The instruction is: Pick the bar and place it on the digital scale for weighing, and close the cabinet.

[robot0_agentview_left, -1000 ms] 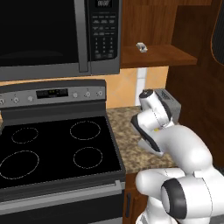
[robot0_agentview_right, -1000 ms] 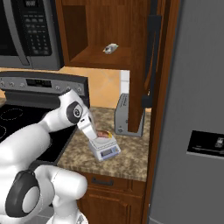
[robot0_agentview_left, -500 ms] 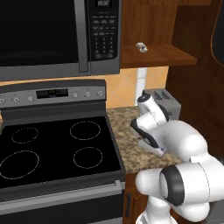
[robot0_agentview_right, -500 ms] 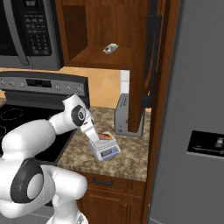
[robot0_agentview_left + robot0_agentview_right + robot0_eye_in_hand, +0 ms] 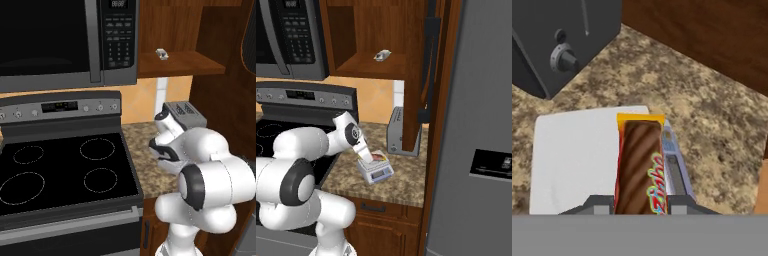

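In the hand view my gripper (image 5: 639, 206) is shut on the bar (image 5: 639, 162), a brown packet with an orange-yellow end, gripped between both fingertips (image 5: 599, 203). The bar hangs over the right part of the digital scale (image 5: 574, 155), across the plate's edge and the display strip; I cannot tell whether it touches. From the right base view the gripper (image 5: 369, 156) holds the bar (image 5: 379, 157) just above the scale (image 5: 376, 172) on the counter. The cabinet door (image 5: 428, 75) stands open, edge-on, with its dark handle facing me. The open cabinet's door (image 5: 248, 30) also sits at the upper right.
A grey toaster (image 5: 401, 132) stands right behind the scale, close to the hand. A tiny white-grey object (image 5: 382, 55) lies on the cabinet shelf. The microwave (image 5: 60, 40) and stove (image 5: 65, 170) are to the left, the fridge (image 5: 481, 125) to the right.
The arm has folded forward and the hand has carried the bar a little further down over the scale. The bar stays gripped; the cabinet door has not moved.
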{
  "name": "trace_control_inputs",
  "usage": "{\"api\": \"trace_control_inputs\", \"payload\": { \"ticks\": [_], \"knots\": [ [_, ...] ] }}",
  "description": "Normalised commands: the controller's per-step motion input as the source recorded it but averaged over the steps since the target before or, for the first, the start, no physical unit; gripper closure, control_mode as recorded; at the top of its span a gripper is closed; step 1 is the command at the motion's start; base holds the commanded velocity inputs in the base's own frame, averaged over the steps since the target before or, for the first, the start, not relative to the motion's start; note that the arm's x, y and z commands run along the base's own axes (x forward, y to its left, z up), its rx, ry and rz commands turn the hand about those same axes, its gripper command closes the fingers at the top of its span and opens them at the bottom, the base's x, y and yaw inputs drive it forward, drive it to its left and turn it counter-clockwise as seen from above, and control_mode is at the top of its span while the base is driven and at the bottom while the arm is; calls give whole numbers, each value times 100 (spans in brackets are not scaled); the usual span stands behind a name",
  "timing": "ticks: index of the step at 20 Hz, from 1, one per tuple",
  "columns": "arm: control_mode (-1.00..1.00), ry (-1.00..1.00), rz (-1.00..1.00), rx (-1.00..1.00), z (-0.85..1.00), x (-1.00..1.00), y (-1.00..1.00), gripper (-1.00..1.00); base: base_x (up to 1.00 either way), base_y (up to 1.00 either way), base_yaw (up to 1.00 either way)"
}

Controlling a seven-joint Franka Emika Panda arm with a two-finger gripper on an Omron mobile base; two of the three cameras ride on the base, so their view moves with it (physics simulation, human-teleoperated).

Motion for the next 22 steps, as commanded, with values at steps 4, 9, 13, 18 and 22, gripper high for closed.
{"api": "trace_control_inputs", "payload": {
  "ticks": [4,9,13,18,22],
  "knots": [
    [-100,3,2,0,-29,23,1,100,0,0,0],
    [-100,0,2,0,-28,14,3,-100,0,0,0],
    [-100,0,2,0,-21,0,0,-100,0,0,0],
    [-100,0,1,0,-1,0,0,-100,0,0,0],
    [-100,0,0,0,1,0,0,-100,0,0,0]
  ]
}}
